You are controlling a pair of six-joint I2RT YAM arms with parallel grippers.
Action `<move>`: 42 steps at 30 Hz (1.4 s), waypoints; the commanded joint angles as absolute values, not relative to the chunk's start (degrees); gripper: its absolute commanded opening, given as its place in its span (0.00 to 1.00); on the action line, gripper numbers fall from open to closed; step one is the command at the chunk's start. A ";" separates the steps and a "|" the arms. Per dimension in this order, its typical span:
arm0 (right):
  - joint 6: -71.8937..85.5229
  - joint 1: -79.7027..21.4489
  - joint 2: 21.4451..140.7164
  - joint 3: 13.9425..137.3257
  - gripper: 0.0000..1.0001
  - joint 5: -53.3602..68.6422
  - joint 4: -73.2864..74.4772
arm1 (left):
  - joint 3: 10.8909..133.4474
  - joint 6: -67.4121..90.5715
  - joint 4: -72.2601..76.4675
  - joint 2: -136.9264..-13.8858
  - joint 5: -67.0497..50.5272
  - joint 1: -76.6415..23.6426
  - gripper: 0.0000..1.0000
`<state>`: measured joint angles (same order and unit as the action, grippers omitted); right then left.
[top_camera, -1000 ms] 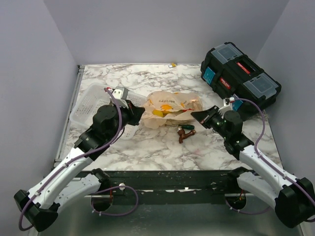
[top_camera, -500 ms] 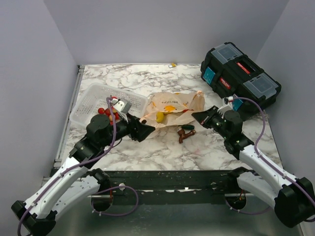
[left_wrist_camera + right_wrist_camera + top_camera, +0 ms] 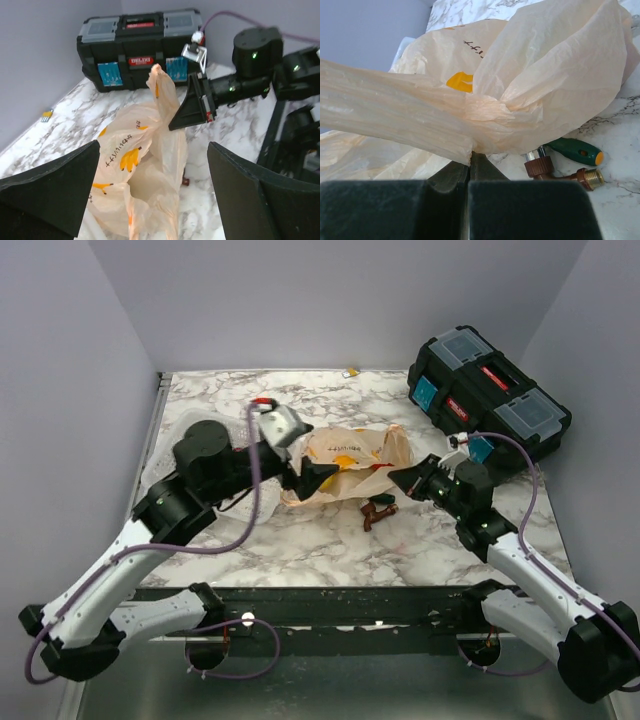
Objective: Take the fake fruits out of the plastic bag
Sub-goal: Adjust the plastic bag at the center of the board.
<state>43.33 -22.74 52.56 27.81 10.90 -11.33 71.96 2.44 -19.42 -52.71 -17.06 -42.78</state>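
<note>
Peach crinkly plastic bag [image 3: 355, 450] lies mid-worktop [image 3: 300, 540], a yellow and a red fake fruit showing in its opening. The right gripper [image 3: 398, 476] pinches the bag's right edge tight, while the left gripper [image 3: 318, 478] hovers spread wide and empty over its left end. Best move: dip into the opening without snagging film.

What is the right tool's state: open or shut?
Shut. In the right wrist view the right tool pinches a fold of the plastic bag, no gap showing.

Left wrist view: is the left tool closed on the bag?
No, the left tool stands wide open, its fingers far apart, with the bag between them.
</note>
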 commanded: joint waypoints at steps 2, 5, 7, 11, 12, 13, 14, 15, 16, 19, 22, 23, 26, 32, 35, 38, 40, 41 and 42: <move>41.89 -22.39 52.42 30.03 0.01 13.39 -9.36 | 78.94 -21.07 -30.96 -66.77 4.71 -53.14 0.84; 41.67 -22.39 52.27 30.36 0.01 13.53 -9.23 | 82.36 -22.80 -33.48 -73.51 11.10 -54.37 0.83; 41.43 -22.36 52.30 30.44 0.01 13.55 -8.80 | 83.61 -23.99 -34.23 -76.85 14.55 -54.90 0.84; 41.10 -22.35 52.16 30.53 0.01 13.52 -8.55 | 82.85 -26.54 -32.52 -82.00 20.21 -55.78 0.89; 41.11 -22.41 52.12 30.55 0.01 13.47 -8.55 | 82.41 -27.06 -31.77 -83.47 21.86 -56.01 0.90; 41.02 -22.41 52.03 30.51 0.01 13.51 -8.56 | 81.95 -27.60 -30.96 -84.51 23.86 -56.14 0.91; 40.98 -22.37 51.90 30.67 0.01 13.47 -8.48 | 81.57 -27.94 -29.58 -85.48 25.79 -56.24 0.92; 40.97 -22.41 51.77 30.65 0.01 13.39 -8.36 | 81.02 -28.33 -28.58 -86.24 27.18 -56.24 0.92; 41.00 -22.41 51.60 30.73 0.01 13.43 -8.28 | 80.42 -28.71 -26.75 -86.89 28.61 -56.19 0.93; 41.22 -22.37 51.33 30.51 0.01 13.23 -8.35 | 79.80 -28.32 -22.71 -88.66 30.30 -56.07 0.97; 41.40 -22.34 51.67 30.23 0.01 13.34 -8.85 | 82.29 -26.05 -24.52 -91.61 27.53 -56.10 0.98; 41.42 -22.35 51.91 30.18 0.01 13.56 -8.90 | 83.05 -25.46 -25.36 -92.17 25.11 -56.16 0.98; 41.54 -22.39 52.04 30.28 0.01 14.20 -8.88 | 84.04 -24.09 -24.90 -93.37 21.82 -56.15 0.99; 41.49 -22.42 51.42 30.31 0.01 14.05 -8.83 | 84.98 -23.14 -19.00 -96.56 23.74 -56.01 0.99; 41.55 -22.39 51.20 30.29 0.01 14.27 -8.27 | 85.20 -23.10 -15.41 -98.80 24.55 -55.40 0.98; 41.56 -22.35 50.55 29.77 0.01 14.72 -7.67 | 87.19 -23.67 -13.89 -100.91 26.40 -54.56 0.87; 41.52 -22.41 49.87 29.12 0.01 14.39 -6.89 | 88.29 -24.37 -12.38 -101.48 27.52 -53.86 0.65; 41.49 -22.39 49.36 28.66 0.01 13.97 -6.46 | 88.75 -24.72 -11.39 -101.51 28.20 -53.39 0.56; 41.49 -22.39 48.93 28.26 0.01 13.62 -6.14 | 89.18 -25.25 -10.64 -101.50 28.62 -52.86 0.48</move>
<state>41.95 -22.74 51.05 28.91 13.21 -8.58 85.93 -24.38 -16.40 -101.08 24.73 -54.76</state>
